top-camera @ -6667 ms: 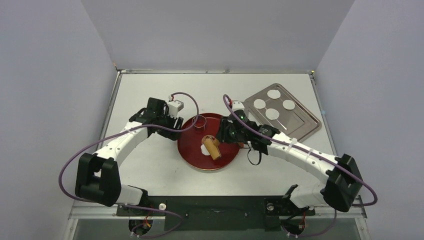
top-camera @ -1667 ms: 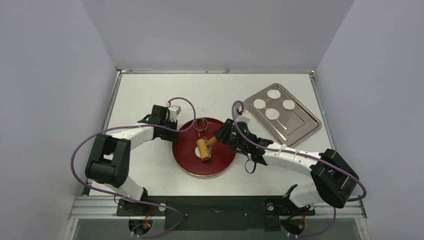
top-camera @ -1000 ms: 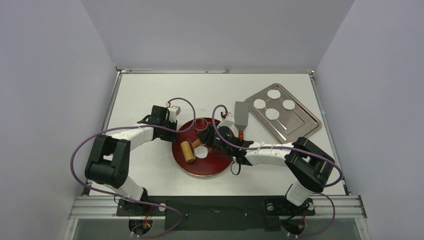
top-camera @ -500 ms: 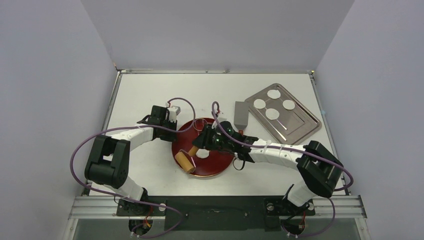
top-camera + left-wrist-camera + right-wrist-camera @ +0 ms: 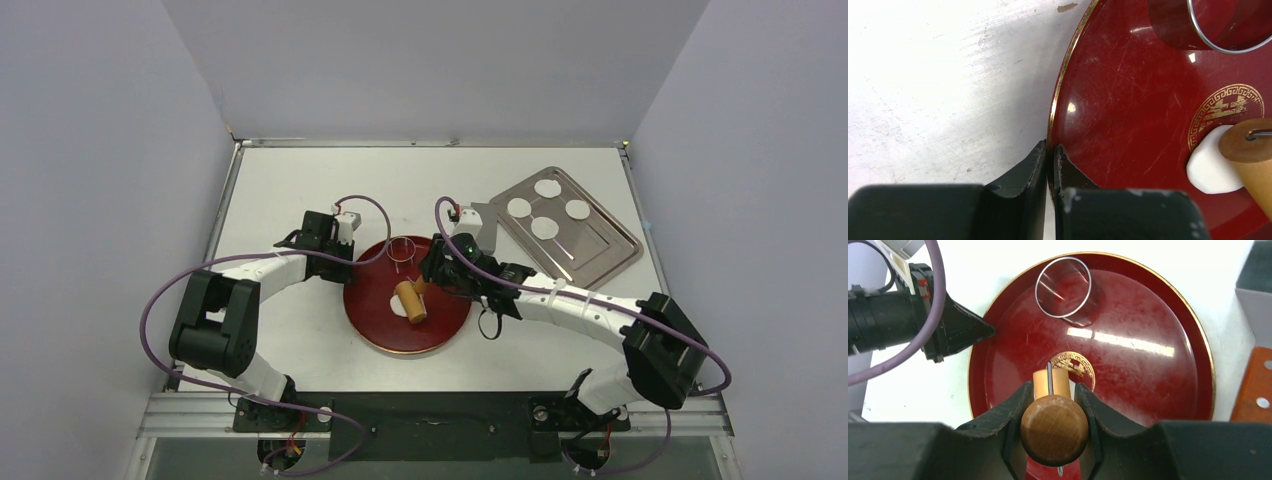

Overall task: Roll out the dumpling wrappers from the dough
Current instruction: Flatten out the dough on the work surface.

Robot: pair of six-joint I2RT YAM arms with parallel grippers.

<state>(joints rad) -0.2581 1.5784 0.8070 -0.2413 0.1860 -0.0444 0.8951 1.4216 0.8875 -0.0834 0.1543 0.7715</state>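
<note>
Red plate: rolling pin on the dough.
Right gripper clamps the pin's wooden handle at plate centre; left gripper, closed, pinches the rim at ten o'clock. Four dumpling wrappers lie on the steel tray at two o'clock.

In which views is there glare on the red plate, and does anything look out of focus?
Right wrist view: a long white glare streak crosses the red plate below the metal ring; the rolling pin's knob, near the lens, looks soft. Left wrist view: only small bright spots on it. Top view: no glare there; the steel tray shines.
</note>
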